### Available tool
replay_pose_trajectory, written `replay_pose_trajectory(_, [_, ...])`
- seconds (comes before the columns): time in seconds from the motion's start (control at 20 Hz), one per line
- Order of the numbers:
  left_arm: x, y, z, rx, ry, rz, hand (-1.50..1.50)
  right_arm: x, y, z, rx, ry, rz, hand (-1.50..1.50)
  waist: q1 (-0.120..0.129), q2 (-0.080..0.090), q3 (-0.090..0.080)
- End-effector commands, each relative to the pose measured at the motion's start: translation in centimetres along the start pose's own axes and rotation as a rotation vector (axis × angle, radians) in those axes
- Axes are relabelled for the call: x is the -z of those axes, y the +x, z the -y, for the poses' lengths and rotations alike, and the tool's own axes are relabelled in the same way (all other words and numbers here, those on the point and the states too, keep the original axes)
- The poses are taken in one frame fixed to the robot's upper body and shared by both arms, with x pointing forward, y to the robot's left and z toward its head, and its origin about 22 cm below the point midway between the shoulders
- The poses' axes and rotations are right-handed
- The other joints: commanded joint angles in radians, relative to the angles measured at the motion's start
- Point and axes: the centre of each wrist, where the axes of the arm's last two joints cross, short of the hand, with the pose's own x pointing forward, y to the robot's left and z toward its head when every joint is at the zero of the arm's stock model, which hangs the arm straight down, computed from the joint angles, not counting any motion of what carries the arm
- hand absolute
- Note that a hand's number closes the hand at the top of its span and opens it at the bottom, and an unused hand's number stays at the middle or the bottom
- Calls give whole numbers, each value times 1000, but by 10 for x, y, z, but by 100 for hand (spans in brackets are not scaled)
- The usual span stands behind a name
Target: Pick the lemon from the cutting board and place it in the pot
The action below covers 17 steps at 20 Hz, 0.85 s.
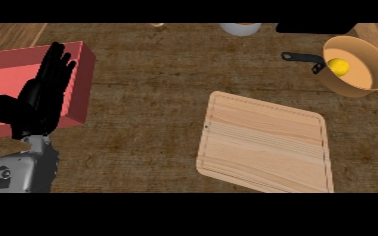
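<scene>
our left hand (43, 92) rests open, fingers straight, over the red tray (80, 87) at the surface's left. the cutting board (264, 142) lies bare in the middle. the lemon (339, 66) sits inside the pot (360, 47), far right.

A mottled brown counter (148, 105) fills the whole view.

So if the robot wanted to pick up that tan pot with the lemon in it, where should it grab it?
Probably by the black handle, which sticks out from the left side of the round tan pot toward the middle of the counter. Coming from that side looks easiest, since the handle is thin enough to curl fingers round, and the yellow lemon stays inside.
</scene>
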Motion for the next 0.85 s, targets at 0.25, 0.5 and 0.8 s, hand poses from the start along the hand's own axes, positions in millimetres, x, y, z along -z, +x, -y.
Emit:
replay_pose_trajectory(0.25, [1, 11, 2, -9, -6, 12, 0, -26, -16, 80, 20, 17, 19, -150, 1, 1, 2])
replay_pose_trajectory(0.5, [3, 3, 7, 13, -2, 3, 0, -34, -16, 103, 21, 40, 0, -150, -9, -3, 1])
replay_pose_trajectory(0.8, [6, -5, 0, 5, 10, -19, 0, -37, -13, 117, 12, 62, 2, -150, -5, 0, 2])
